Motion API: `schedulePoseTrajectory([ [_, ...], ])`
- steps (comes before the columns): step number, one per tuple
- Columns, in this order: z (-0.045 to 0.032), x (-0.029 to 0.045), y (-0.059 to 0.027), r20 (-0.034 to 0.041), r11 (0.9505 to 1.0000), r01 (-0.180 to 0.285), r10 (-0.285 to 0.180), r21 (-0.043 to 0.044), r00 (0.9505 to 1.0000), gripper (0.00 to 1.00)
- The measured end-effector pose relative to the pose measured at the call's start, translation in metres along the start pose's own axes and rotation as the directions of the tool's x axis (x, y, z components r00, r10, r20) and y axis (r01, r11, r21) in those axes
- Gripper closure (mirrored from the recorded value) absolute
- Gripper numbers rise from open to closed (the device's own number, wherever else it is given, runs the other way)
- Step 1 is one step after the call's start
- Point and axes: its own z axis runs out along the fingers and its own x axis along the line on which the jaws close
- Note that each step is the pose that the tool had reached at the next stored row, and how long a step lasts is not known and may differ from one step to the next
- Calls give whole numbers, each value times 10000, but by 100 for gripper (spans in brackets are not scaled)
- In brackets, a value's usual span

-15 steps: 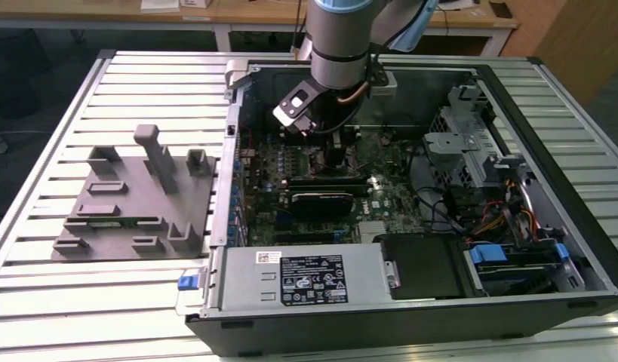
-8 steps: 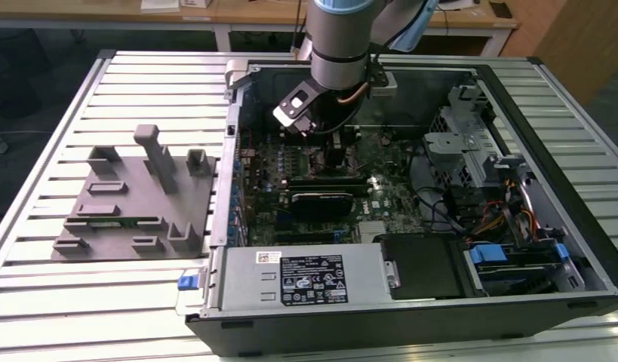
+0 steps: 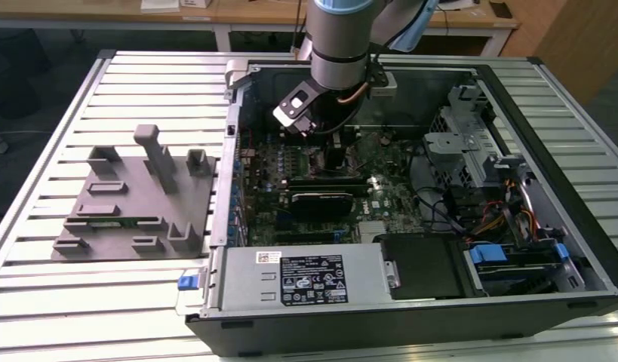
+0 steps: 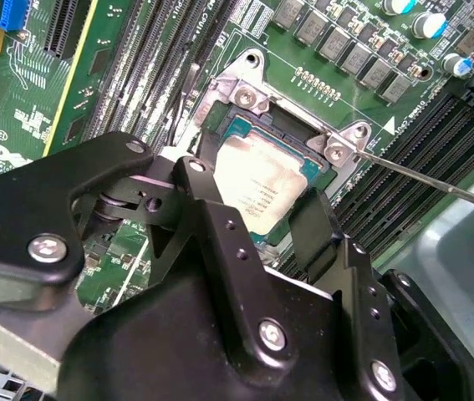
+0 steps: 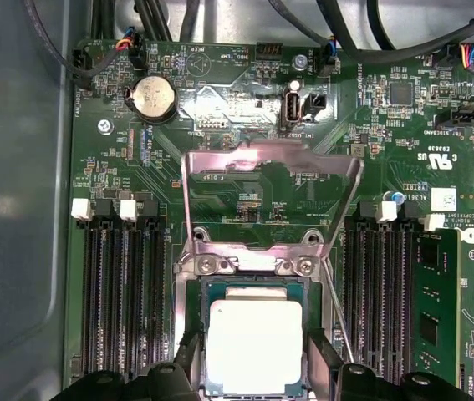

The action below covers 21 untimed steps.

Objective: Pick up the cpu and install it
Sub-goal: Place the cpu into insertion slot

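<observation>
Slatted table [image 3: 137, 83] holds the open case [image 3: 410, 332]. Gripper [image 5: 254, 355] spread, 2 fingers [image 5: 322, 363] flanking the cpu [image 5: 256, 334] in the socket [image 5: 253, 264]; a sideways nudge could bend pins.

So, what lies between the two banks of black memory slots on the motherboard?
The cpu, lying in its socket with the metal frame swung open. The first wrist view shows it between the memory slots.

The tool [image 4: 250, 188] is matte black, its flat linkage plates studded with silver screws [image 4: 272, 334]. Above it rises a grey cylindrical arm [image 3: 339, 64] with a pale blue ring [image 3: 339, 6], and an orange-brown cable [image 3: 361, 92] beside it.
</observation>
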Motion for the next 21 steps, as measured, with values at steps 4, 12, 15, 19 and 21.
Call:
schedulePoseTrajectory([
  [4, -2, 0, 0, 0, 10000, 0, 0, 0, 10000, 39],
  [12, -106, -3, 2, -1, 10000, 0, 0, -1, 10000, 39],
  [15, -107, -3, 2, -1, 10000, 0, 0, -1, 10000, 39],
  [19, -108, -3, 2, -1, 10000, 0, 0, -1, 10000, 40],
  [21, -109, -3, 2, 0, 10000, 0, 0, -1, 10000, 46],
])
